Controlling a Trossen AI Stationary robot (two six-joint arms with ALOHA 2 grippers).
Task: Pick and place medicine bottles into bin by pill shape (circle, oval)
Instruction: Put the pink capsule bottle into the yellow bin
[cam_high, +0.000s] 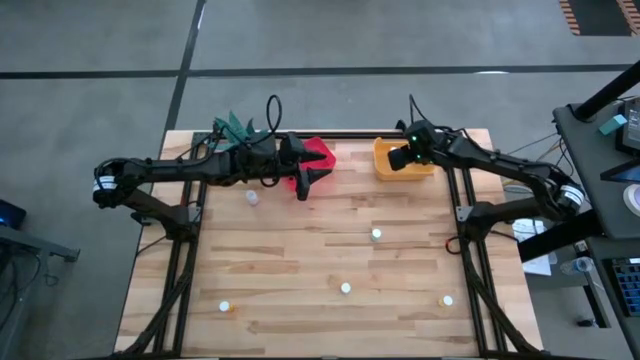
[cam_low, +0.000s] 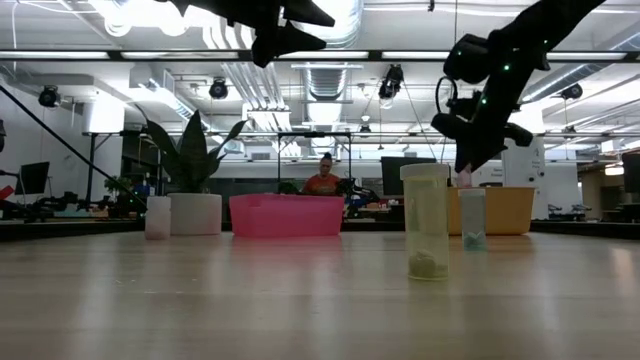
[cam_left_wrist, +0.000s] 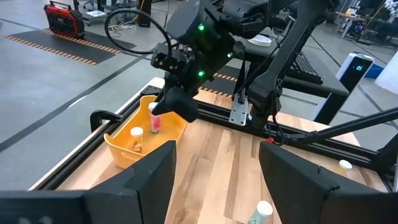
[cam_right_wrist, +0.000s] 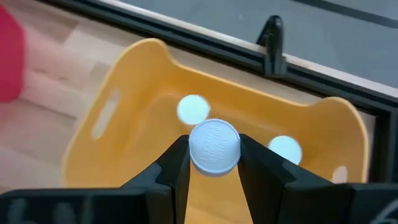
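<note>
Above the yellow bin (cam_high: 403, 160) at the upper right of the overhead frame, the right tool (cam_right_wrist: 214, 163) is gripping a bottle (cam_right_wrist: 214, 147) by its round white cap, fingers pinched narrow against both sides. From the wrist camera, two more white caps (cam_right_wrist: 193, 109) are lying inside the bin below the held bottle. The left arm's camera is showing the same bottle, pinkish in body (cam_left_wrist: 155, 122), hanging from the right tool over the bin's interior.

At upper centre of the overhead frame, the left tool (cam_high: 303, 183) is hovering beside the red bin (cam_high: 318, 155), its fingers (cam_left_wrist: 149, 177) partly open and holding nothing.

Loose bottles are standing across the wooden bench (cam_high: 300, 240): one (cam_high: 251, 197) left of centre near the left tool, one (cam_high: 376, 234) at centre right, one (cam_high: 345, 288) lower centre, one (cam_high: 225, 306) at lower left and one (cam_high: 446, 299) at lower right.

From the bench-level camera, a clear bottle (cam_low: 427, 221) is standing close at centre right, with the red bin, a potted plant (cam_low: 193, 185) and a seated person (cam_low: 323, 178) showing behind.
</note>
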